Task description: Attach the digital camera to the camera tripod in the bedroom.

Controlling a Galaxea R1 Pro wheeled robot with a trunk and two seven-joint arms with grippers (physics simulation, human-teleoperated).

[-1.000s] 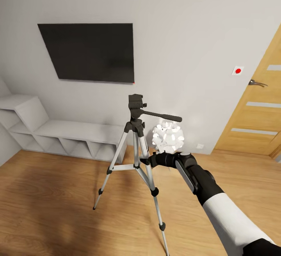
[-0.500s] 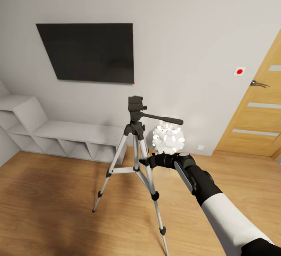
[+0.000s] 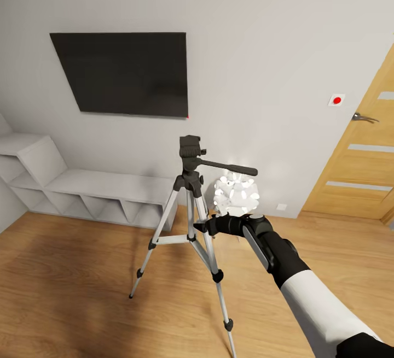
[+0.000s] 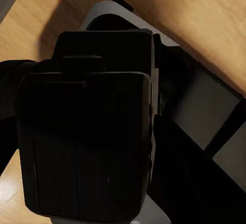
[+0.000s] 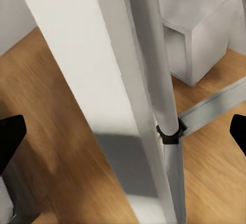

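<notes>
The camera tripod (image 3: 189,179) stands on the wood floor before the grey wall, silver legs spread, black head and pan handle on top. My right gripper (image 3: 203,227) is at its near leg, about halfway up. In the right wrist view the silver tripod leg (image 5: 148,80) runs between the two black fingertips (image 5: 10,137), which stand far apart, so the right gripper (image 5: 123,134) is open around the leg. In the left wrist view a black boxy body, which I take for the digital camera (image 4: 87,142), sits right against the lens, seemingly held; the fingers are hidden.
A white clustered-shade lamp (image 3: 236,194) stands just behind my right wrist. A black TV (image 3: 123,72) hangs on the wall above a low white shelf unit (image 3: 104,186). A wooden door (image 3: 361,166) is at the right. Open wood floor lies left of the tripod.
The head view has shifted slightly. My right gripper has edged a little left, closer onto the tripod leg. The tripod has not moved.
</notes>
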